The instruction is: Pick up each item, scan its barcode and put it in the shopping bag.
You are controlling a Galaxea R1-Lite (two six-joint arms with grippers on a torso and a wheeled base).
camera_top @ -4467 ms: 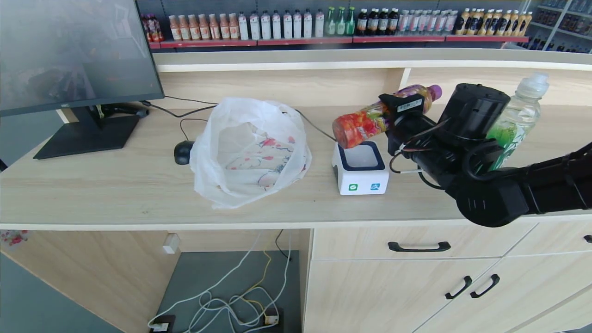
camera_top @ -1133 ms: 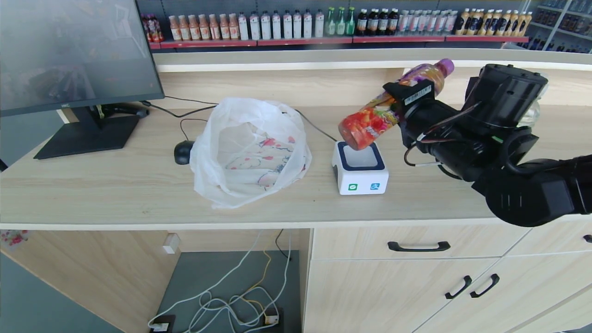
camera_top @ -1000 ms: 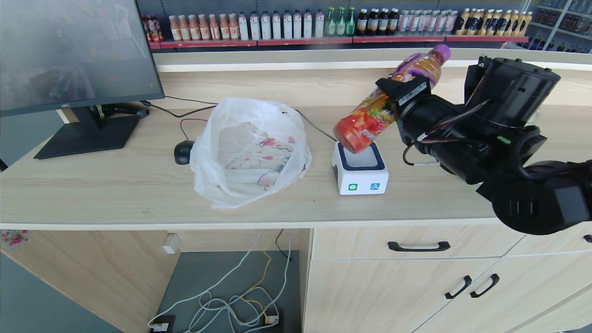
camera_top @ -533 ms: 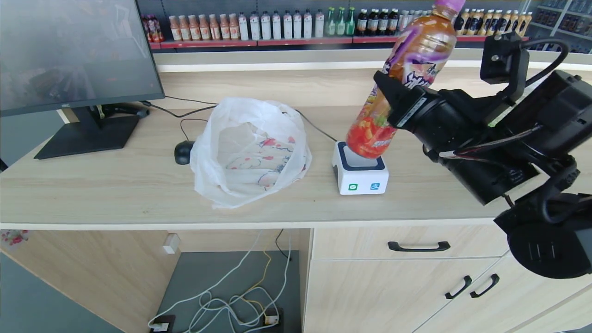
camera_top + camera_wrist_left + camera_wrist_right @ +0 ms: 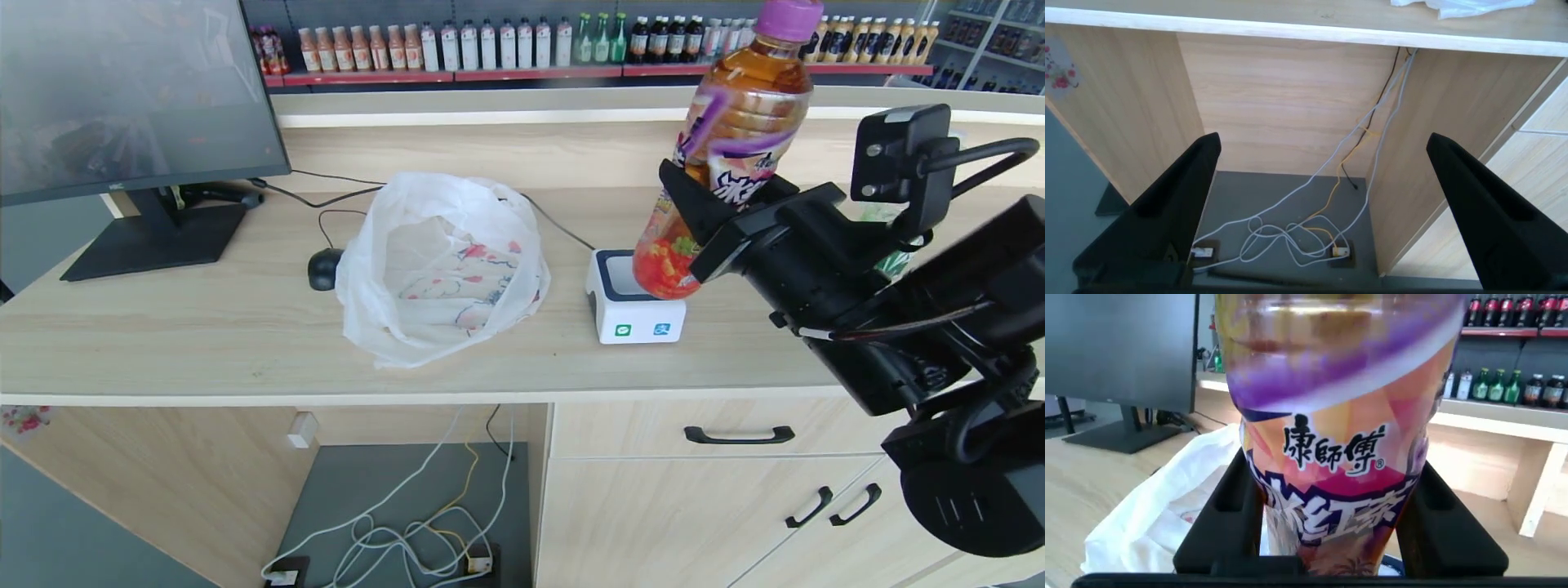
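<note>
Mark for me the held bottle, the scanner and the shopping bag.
bottle (image 5: 747, 114): head view, on its amber upper body.
scanner (image 5: 641, 322): head view, on its white front face.
shopping bag (image 5: 384, 314): head view, on its white plastic wall.

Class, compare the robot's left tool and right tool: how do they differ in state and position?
The left tool is open and empty; the right tool is shut on the drink bottle. The left tool faces the cables under the counter; the right tool is above it, at the scanner. Both are black.
</note>
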